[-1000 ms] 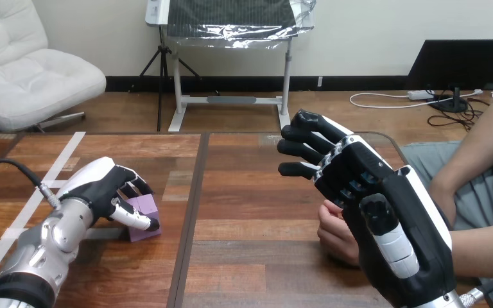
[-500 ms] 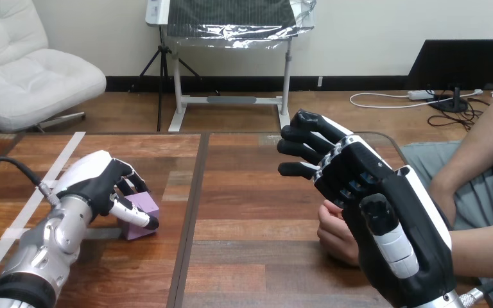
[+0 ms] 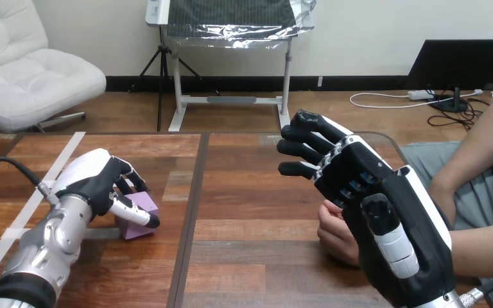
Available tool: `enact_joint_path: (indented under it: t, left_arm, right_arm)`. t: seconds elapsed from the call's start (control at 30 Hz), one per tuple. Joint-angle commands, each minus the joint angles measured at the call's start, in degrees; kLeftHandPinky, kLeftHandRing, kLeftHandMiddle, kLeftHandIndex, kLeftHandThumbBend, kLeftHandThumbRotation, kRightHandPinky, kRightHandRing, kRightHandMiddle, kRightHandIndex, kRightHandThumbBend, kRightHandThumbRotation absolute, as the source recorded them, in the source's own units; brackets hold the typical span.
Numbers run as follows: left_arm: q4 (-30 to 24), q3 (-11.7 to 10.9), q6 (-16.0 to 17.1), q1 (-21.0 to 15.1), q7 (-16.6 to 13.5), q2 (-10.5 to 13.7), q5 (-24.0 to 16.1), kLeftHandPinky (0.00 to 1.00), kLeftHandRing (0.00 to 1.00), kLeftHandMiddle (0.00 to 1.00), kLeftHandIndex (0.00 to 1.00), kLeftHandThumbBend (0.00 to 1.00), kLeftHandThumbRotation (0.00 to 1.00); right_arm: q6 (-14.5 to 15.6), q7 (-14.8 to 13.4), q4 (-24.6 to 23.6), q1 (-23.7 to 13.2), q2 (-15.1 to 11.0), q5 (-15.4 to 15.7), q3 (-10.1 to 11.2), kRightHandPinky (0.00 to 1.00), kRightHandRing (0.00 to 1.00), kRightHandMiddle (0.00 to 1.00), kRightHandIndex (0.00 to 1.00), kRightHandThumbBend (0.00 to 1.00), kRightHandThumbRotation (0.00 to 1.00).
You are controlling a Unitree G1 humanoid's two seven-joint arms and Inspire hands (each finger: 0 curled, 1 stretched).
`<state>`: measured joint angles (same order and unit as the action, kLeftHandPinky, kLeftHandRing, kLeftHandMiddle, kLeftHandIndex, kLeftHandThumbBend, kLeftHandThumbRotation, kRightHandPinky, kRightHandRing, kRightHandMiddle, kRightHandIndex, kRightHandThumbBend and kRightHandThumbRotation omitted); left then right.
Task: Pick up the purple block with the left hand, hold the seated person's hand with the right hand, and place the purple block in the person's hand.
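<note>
Left hand [image 3: 103,186] curled round the purple block [image 3: 144,204], left on the table [image 3: 250,186] — block shifted slightly since a second ago. Right hand [image 3: 375,199] unchanged, fingers extended — well above the person's hand [image 3: 335,234].

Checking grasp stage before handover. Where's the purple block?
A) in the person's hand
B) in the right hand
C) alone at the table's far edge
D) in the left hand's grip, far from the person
D: the left hand has its fingers and thumb curled round the purple block at the table's left side, well apart from the person's hand, which sits well below the raised right hand.
</note>
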<state>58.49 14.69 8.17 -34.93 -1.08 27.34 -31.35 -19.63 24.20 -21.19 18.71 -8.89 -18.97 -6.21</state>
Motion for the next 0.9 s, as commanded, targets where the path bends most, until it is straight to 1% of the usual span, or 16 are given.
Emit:
enact_joint_path:
  t: [0.0,0.27,0.57,0.67,0.77,0.8,0.87]
  left_arm:
    - [-1.51,-0.37,0.65,-2.92,-1.56,0.34,0.74,0.28,0.37,0.46,0.49,0.66,0.0]
    - [-2.11,-0.43,0.41,-2.68,-1.71,0.41,0.85,0.29,0.38,0.47,0.48,0.66,0.0]
    - [-3.52,-0.78,0.9,-2.21,-1.41,0.74,1.41,0.3,0.39,0.48,0.49,0.66,0.0]
    - [-5.1,-0.87,0.44,-1.9,-0.87,0.96,1.54,0.3,0.39,0.48,0.5,0.65,0.0]
    - [-7.16,-1.19,0.09,-1.42,-0.16,1.15,1.91,0.29,0.38,0.47,0.5,0.65,0.0]
    - [-8.27,-1.49,0.29,-1.06,0.08,1.23,2.3,0.29,0.38,0.47,0.5,0.65,0.0]
    - [-9.6,-1.78,0.47,-0.59,0.33,1.35,2.8,0.28,0.36,0.46,0.5,0.65,0.0]
  right_arm:
    - [-0.95,-0.25,-2.05,-2.82,0.47,-0.18,0.57,0.77,0.83,0.84,0.84,0.92,0.77]
    - [-1.05,-0.08,-1.69,-3.08,0.37,-0.21,0.69,0.77,0.83,0.84,0.84,0.91,0.77]
    - [-1.73,-0.16,-0.43,-3.95,0.36,0.38,1.34,0.77,0.84,0.84,0.85,0.91,0.78]
    - [-2.23,-0.51,0.14,-4.37,0.38,1.25,1.79,0.78,0.84,0.84,0.85,0.9,0.78]
    - [-2.96,-1.14,0.88,-4.87,0.27,2.96,2.52,0.78,0.84,0.83,0.85,0.9,0.79]
    - [-3.37,-1.56,1.28,-5.17,0.12,4.04,2.97,0.78,0.84,0.83,0.85,0.91,0.79]
    - [-3.87,-2.04,1.73,-5.49,-0.04,5.22,3.43,0.78,0.84,0.83,0.85,0.91,0.81]
